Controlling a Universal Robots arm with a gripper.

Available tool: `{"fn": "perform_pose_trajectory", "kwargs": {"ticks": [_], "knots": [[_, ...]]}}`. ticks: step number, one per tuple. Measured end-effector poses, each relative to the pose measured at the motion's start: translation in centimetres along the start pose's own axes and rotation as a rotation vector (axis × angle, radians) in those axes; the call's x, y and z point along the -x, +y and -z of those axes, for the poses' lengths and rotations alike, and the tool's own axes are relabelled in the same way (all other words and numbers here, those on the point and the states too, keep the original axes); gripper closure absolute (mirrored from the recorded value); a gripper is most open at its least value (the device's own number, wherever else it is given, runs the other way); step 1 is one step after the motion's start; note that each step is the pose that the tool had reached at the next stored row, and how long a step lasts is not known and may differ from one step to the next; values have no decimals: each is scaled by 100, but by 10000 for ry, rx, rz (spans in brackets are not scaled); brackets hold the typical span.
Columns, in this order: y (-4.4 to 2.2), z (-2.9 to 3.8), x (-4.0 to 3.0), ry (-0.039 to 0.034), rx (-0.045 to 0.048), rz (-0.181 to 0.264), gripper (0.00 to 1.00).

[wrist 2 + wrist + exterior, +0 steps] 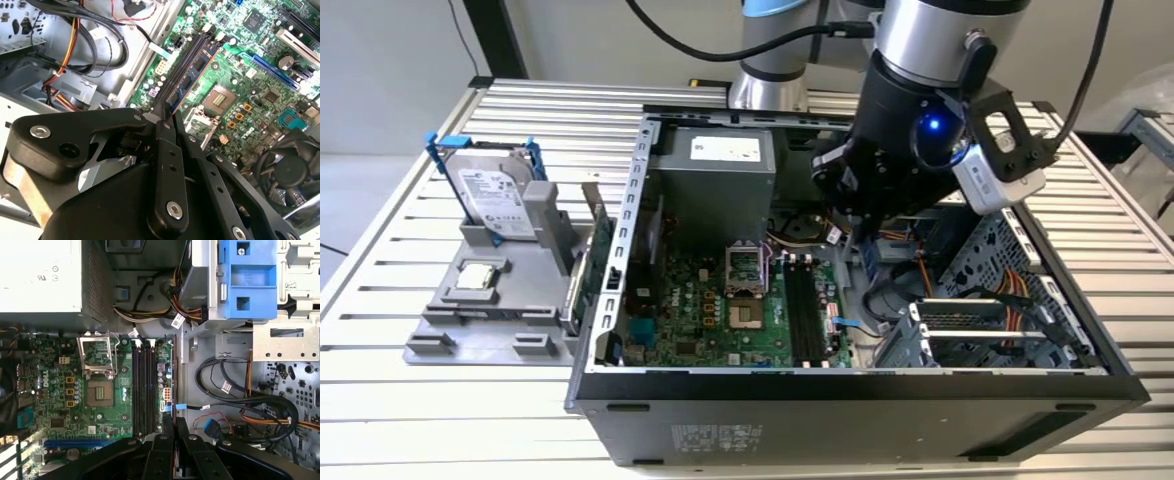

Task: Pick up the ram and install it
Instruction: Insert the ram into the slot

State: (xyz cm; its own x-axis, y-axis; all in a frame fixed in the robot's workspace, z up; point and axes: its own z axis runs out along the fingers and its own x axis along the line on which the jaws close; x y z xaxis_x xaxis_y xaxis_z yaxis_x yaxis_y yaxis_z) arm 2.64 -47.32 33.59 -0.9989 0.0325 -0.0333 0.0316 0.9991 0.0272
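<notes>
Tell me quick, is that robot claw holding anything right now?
Gripper: jaws closed on the ram, the thin blue stick, held close to the memory slots.

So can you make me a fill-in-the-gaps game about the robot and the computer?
1. The hand grips a memory stick coloured ____.
2. The hard drive stands ____ in the grey holder.
3. The circuit board under the memory stick is mostly ____.

Missing words: blue, upright, green.
</notes>
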Motion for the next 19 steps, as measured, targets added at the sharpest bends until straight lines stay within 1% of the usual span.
{"fn": "perform_pose_trajectory", "kwargs": {"ticks": [6, 12, 15, 19], "knots": [[-10, -52, -14, 0, 0, 0, 100], [-18, -127, -38, 0, 0, 0, 100], [-25, -148, -48, 0, 0, 0, 100], [-27, -203, -57, 0, 1, 1, 100]]}}
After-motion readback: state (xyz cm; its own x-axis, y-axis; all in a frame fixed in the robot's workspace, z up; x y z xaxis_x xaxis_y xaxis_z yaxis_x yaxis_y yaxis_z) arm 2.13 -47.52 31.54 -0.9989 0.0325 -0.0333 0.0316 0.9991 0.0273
